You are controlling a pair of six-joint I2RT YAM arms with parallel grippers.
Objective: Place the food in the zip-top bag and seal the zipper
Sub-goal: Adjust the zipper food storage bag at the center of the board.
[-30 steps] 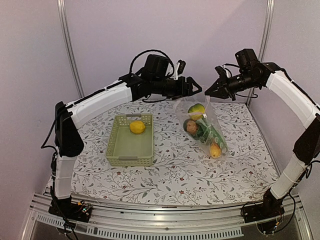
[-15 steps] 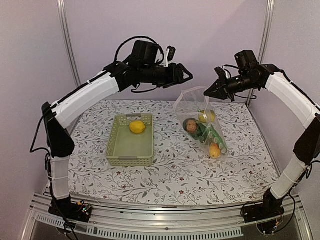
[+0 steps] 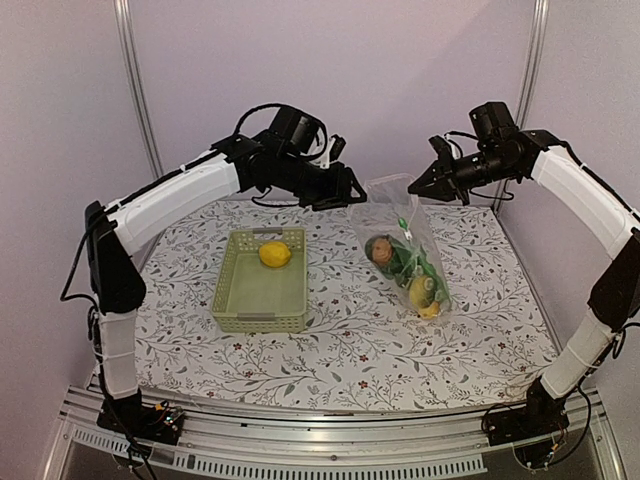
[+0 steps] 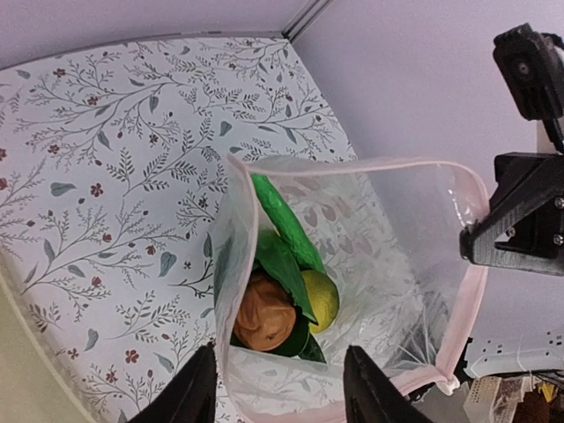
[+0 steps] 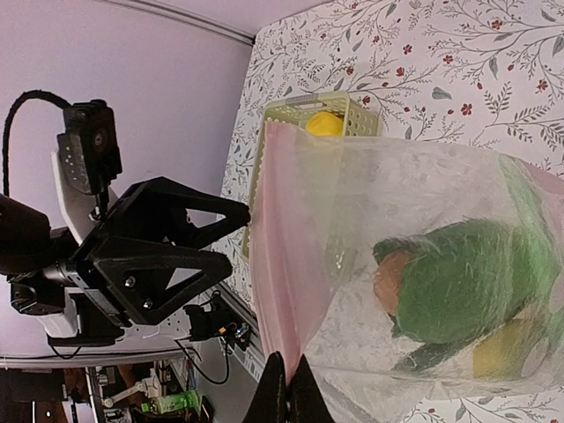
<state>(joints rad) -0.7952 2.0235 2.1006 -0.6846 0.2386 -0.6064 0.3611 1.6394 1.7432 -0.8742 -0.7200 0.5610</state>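
Right end effector [image 3: 416, 187] clenches the zipper [image 5: 273, 264] of the lifted zip-top bag [image 3: 386, 202]; left end effector [image 3: 354, 192] hangs released beside its mouth.

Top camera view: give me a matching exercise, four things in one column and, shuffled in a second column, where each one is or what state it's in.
Column one
1. lone lemon
2. reddish-brown round piece
3. left gripper
4. right gripper

Column two
A. shut on the rim of the zip-top bag
B. in the green basket
C. open, at the bag's mouth
D. inside the bag

Pairs: 1-B, 2-D, 3-C, 4-A
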